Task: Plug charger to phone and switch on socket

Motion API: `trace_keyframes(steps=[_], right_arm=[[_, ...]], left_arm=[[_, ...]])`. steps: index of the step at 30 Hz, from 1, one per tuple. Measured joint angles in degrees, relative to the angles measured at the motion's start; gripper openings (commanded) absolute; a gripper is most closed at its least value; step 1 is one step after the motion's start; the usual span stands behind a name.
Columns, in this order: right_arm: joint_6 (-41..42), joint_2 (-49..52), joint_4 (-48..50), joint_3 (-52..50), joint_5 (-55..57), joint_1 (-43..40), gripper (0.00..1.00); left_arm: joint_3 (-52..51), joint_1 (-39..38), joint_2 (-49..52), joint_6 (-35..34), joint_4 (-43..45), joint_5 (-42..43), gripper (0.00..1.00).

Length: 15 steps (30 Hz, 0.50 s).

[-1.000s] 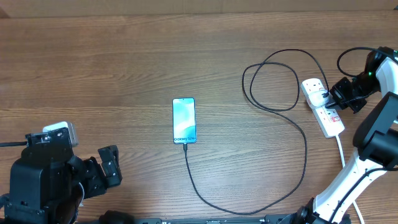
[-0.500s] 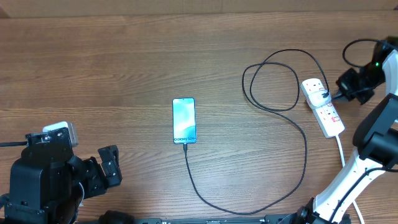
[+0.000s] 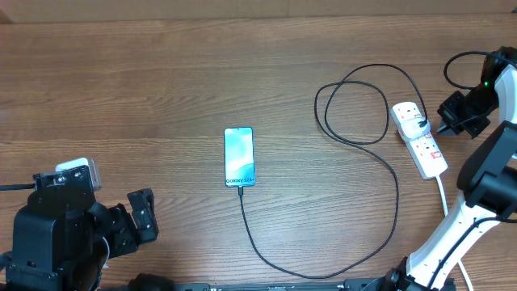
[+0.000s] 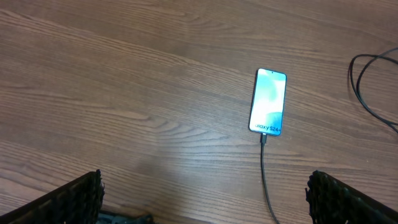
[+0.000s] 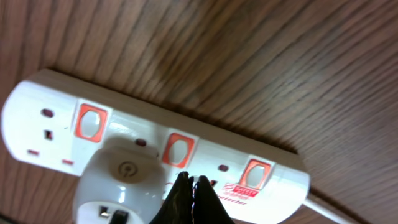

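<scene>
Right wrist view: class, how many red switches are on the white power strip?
3. On the power strip: left switch near its rounded end, middle switch just above the right end effector, right switch further right. The white plug may hide others.

"Galaxy S24+" on phone (image 4: 268,101), screen btm.

Wooden table (image 3: 121,81) carries the phone (image 3: 239,156), charger (image 4: 262,165) and socket (image 3: 420,139)

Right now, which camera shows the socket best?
The right wrist view: the socket fills the frame, with its three red switches and a white plug plain to see. Overhead shows the whole socket, but small, at far right. The left wrist view does not show it.
</scene>
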Motion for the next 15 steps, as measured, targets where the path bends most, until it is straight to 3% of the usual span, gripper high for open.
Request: trace_keyframes(steps=[15], right_arm=[[-0.90,0.00,1.90,-4.13,-1.66,0.48,0.04]], left_arm=[[0.00,0.00,0.00,0.00,0.00,0.00,1.00]])
